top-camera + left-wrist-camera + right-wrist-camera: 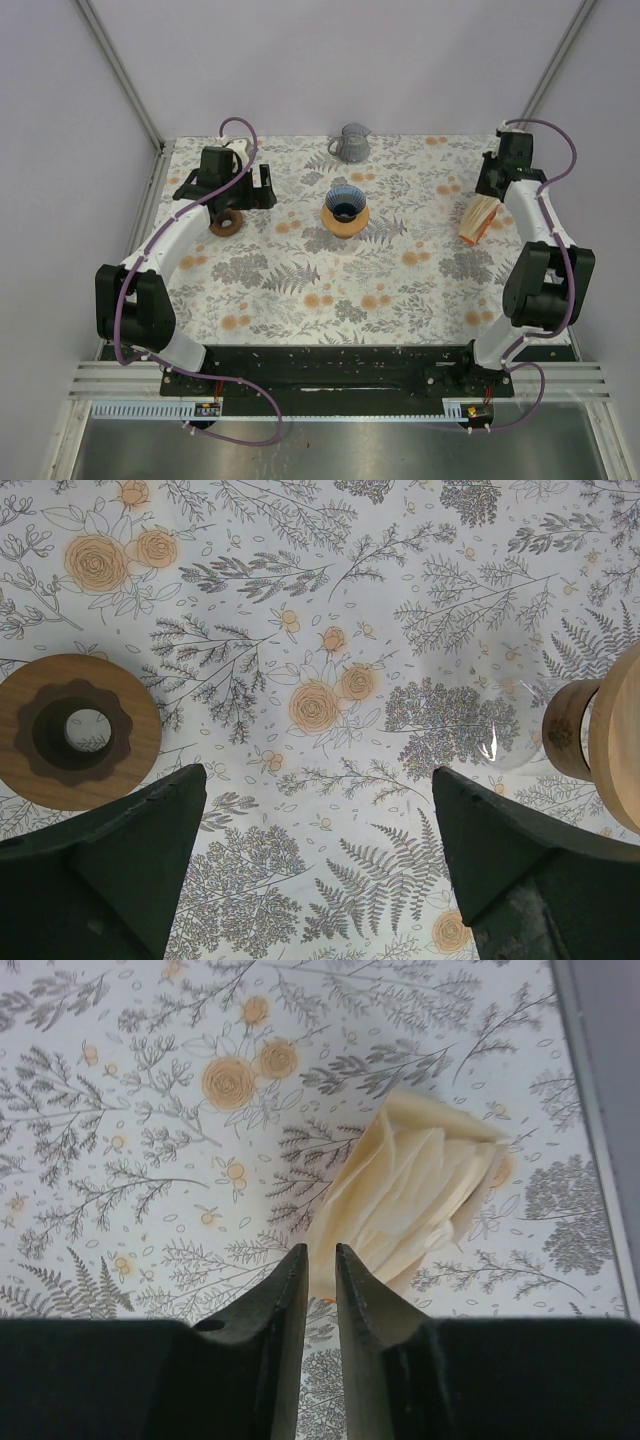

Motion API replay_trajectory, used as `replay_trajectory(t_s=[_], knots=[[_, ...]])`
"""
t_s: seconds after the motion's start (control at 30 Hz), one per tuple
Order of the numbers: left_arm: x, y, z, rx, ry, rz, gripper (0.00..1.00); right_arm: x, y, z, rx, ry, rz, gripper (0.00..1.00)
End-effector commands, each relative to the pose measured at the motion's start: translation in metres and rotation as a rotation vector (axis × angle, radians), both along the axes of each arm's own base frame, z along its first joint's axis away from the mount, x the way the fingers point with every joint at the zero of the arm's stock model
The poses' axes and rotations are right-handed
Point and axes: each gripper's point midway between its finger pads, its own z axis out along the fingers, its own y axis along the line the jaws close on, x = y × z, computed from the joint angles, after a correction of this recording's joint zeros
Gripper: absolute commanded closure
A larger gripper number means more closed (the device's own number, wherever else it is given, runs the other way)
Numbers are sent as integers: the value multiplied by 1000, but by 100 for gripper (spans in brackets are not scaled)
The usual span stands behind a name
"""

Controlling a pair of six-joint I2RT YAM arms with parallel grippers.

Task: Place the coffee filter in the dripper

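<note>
The task is hardly begun. The coffee filter (478, 220) lies on the flowered table (300, 290) near the right edge, at about 3 o'clock from the dripper (345, 210) and well apart from it. The dripper stands in the middle and looks to have no filter in it. The right gripper (320, 1252) hangs just at the filter's near edge, its jaws almost together with a thin slit between, and I judge nothing is pinched. The left gripper (315, 775) is spread wide over bare cloth. Grasping, carrying and seating the filter all remain.
</note>
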Motion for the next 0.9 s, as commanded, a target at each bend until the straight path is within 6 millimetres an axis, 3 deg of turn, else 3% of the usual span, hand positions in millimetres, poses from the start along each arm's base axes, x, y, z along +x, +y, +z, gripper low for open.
replay_trajectory(t_s=[0.0,0.27,0.6,0.87], knots=[[10,-1,24,-28,-62,-1,1,11,-12,32,-49,-40,-65,73],[11,0,22,-25,-58,-1,1,24,-25,16,-66,27,-130,68],[11,1,21,-26,-56,0,1,41,-33,7,-88,58,-119,69],[11,2,21,-28,-54,3,1,40,-40,-5,-98,94,-142,72]])
